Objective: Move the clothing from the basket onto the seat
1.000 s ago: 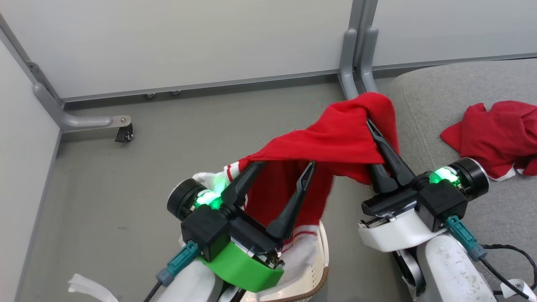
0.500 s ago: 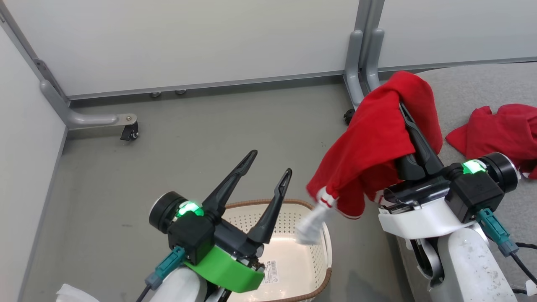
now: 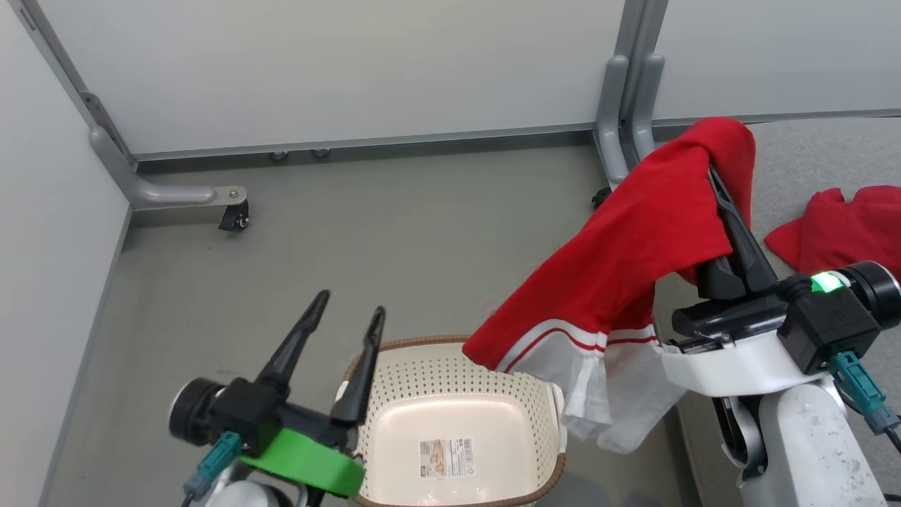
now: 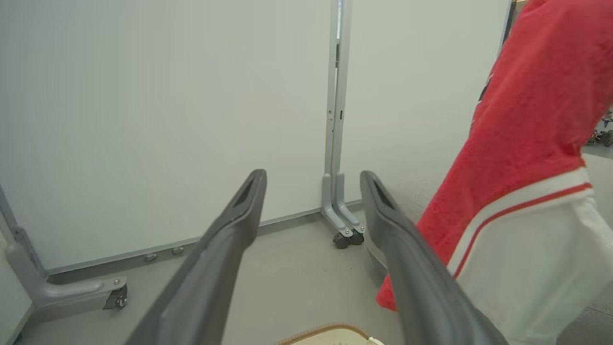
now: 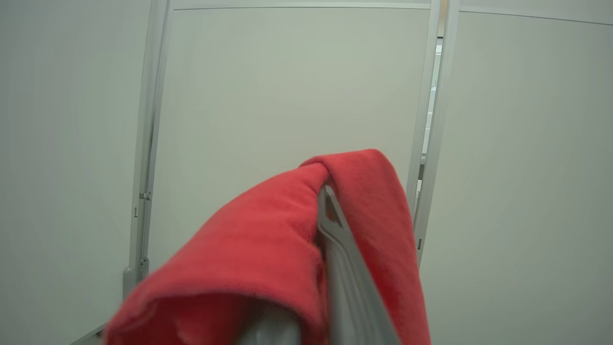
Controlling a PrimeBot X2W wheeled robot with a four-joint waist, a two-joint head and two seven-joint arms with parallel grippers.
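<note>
We see a red jersey hanging from the right gripper, whose jaws are pressed together on a fold near the top of the cloth. The fabric drapes over the long dark fingers and hangs in the air between the basket and the seat. It is a soft, slightly fuzzy knit. Low down runs a white band with thin red stripes, and a limp white panel hangs below it, beside the basket's right corner. We cannot tell whether the two touch.

A second red garment lies crumpled on the seat, a grey woven cushion with a rounded corner.

The basket stands on the smooth grey floor. It is cream plastic with rounded corners, perforated walls and a brown woven-look rim. A printed label sits on its smooth bottom.

The left gripper is at the basket's left side, its jaws spread wide. Pale partition panels stand behind.

In the left wrist view the jersey hangs to the right of the spread fingers.
</note>
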